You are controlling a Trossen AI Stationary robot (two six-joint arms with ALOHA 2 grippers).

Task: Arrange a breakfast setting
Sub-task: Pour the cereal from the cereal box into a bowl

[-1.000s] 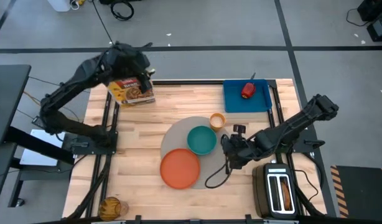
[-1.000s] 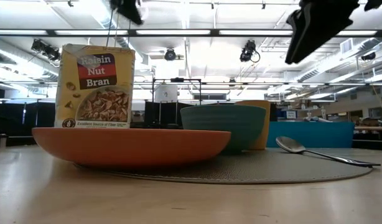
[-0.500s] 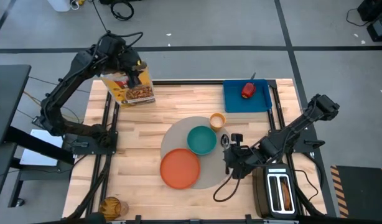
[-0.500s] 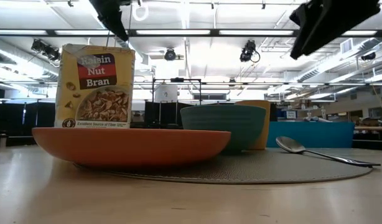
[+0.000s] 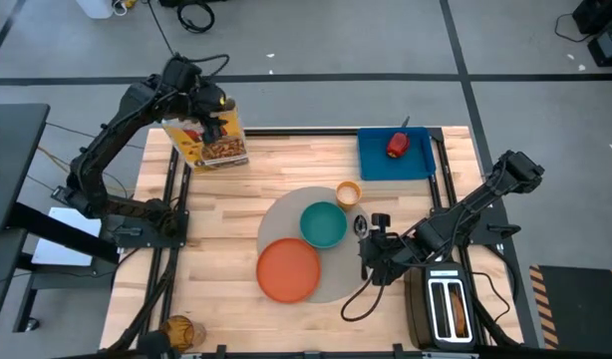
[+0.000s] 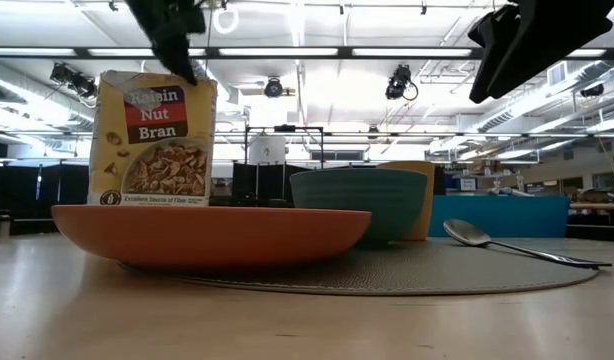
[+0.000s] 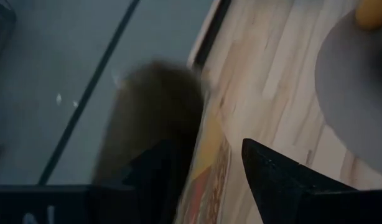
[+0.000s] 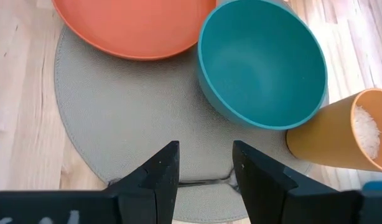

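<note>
left gripper (image 5: 208,118): at the top edge of the cereal box (image 5: 214,143), well beyond the grey mat (image 5: 291,221) toward the table's far left corner; fingers apart, straddling the box top, not seen to clamp it.
right gripper (image 5: 371,242): above the mat's right rim; fingers apart, holding nothing.
mat: central landmark, flat on the wood table (image 5: 216,249).
orange plate (image 5: 288,270): on the mat's near part.
teal bowl (image 5: 324,224): on the mat, touching the plate's far side.
orange cup (image 5: 348,193): at the mat's far right rim, just beside the bowl.
metal spoon (image 6: 507,243): lying on the mat's right edge, below the right gripper.
red apple (image 5: 397,146): on the blue board (image 5: 384,166), well beyond the mat.
bread (image 5: 179,330): near left table corner, well apart from the mat.
toaster (image 5: 447,304): right of the mat.
handling, judged: box light, thin-walled, crushable; best pinched across its narrow top, gently.
</note>
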